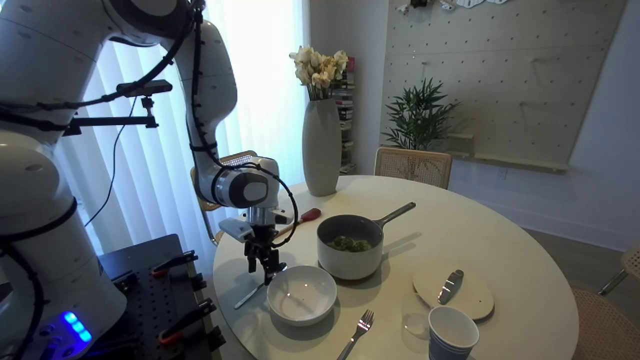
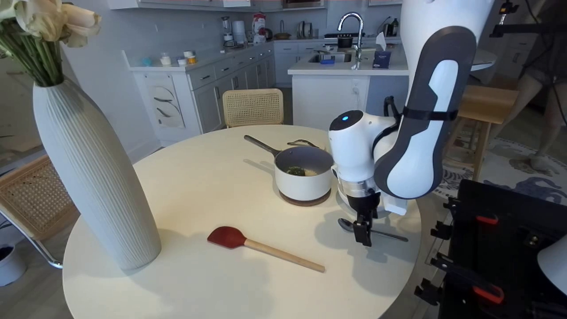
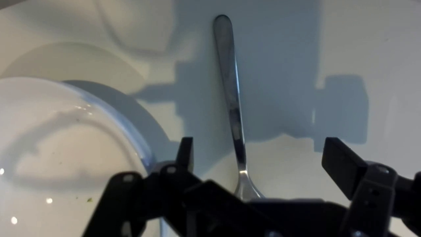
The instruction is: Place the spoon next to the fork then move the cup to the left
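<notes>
Wrist view: gripper [image 3: 259, 144] jaws apart, on either side of the spoon [image 3: 231, 89], which lies near the bowl [image 3: 82, 158], handle toward the top, far end hidden. Only in an exterior view do fork [image 1: 360, 328] and cup [image 1: 452, 331] appear, both cut off below. In an exterior view, the spoon's oval head [image 2: 345, 224] points left, long axis slanting down rightward.

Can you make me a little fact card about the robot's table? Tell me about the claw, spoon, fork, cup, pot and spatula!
claw: open, above the spoon, not gripping it
spoon: on the table, beside the bowl
fork: on the table, apart from the spoon
cup: upright, blue-striped outside
pot: green stuff inside
spatula: red and wood-coloured
</notes>
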